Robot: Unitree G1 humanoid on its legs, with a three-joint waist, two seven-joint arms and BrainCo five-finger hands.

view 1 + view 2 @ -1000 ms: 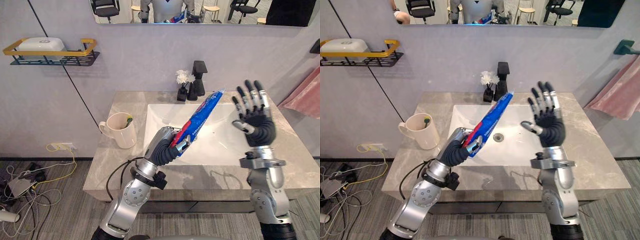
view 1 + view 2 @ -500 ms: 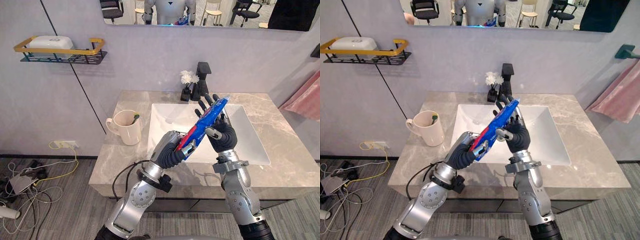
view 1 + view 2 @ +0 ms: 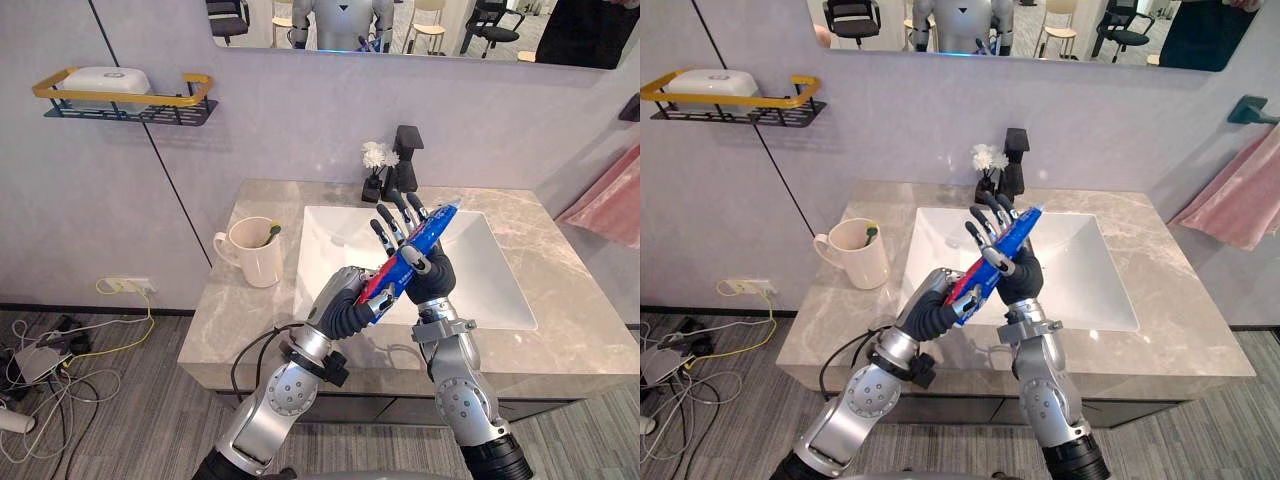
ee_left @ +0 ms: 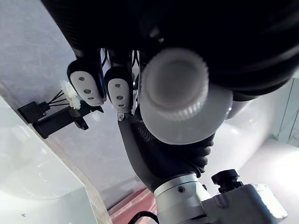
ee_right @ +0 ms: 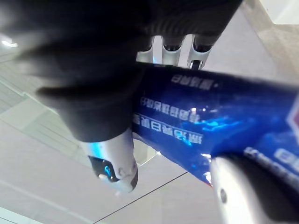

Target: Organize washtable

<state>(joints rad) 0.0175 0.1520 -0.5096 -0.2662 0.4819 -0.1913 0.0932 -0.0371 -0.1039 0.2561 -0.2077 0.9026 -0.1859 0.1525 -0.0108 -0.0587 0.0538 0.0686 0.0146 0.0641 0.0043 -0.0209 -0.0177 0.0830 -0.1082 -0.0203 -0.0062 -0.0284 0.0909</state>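
Note:
A blue toothpaste tube [image 3: 432, 226] with a red lower end slants up over the front of the sink [image 3: 490, 290]. My left hand [image 3: 343, 306] is shut round its cap end; the white ribbed cap [image 4: 174, 86] shows close up in the left wrist view. My right hand [image 3: 428, 287] lies against the tube from behind, with its fingers [image 3: 388, 217] straight and spread upward. Its thumb rests across the front of the tube [image 5: 224, 121]. The tube's flat end sticks out past the right hand's fingertips.
A cream mug [image 3: 255, 258] holding a toothbrush stands on the marble counter [image 3: 235, 320] left of the sink. A black faucet [image 3: 403, 158] and a small vase of white flowers [image 3: 375, 160] stand behind the sink. A wall shelf [image 3: 125, 100] carries a white box. A pink towel [image 3: 610, 200] hangs at the right.
My right hand has come in from the right, where it was raised clear of the tube, and now lies against it. The left hand keeps its hold. The camera has shifted.

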